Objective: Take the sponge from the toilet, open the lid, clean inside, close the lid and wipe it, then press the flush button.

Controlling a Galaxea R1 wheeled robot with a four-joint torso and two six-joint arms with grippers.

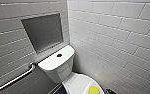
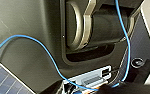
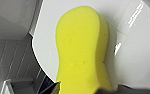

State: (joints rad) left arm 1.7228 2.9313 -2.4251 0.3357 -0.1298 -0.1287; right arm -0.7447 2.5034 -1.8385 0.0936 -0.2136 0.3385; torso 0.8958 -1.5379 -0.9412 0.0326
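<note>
The white toilet (image 1: 58,71) stands in a tiled corner, its boxy tank holding the small dark flush button (image 1: 59,55) in the middle of the top. The lid (image 1: 77,83) is down. On it lies the yellow sponge (image 1: 93,90), at the lower edge of the head view. The right wrist view looks straight onto the sponge (image 3: 83,50) resting flat on the glossy lid (image 3: 136,50). My right gripper (image 3: 88,89) hovers close over the sponge's near end, open, with a dark fingertip (image 3: 52,88) on one side. The sponge is not lifted.
A grey panel sits on the wall above the tank. A metal grab bar (image 1: 13,80) runs along the left wall. White tiled walls close in on both sides. The left wrist view faces my own dark body and a blue cable (image 2: 41,45).
</note>
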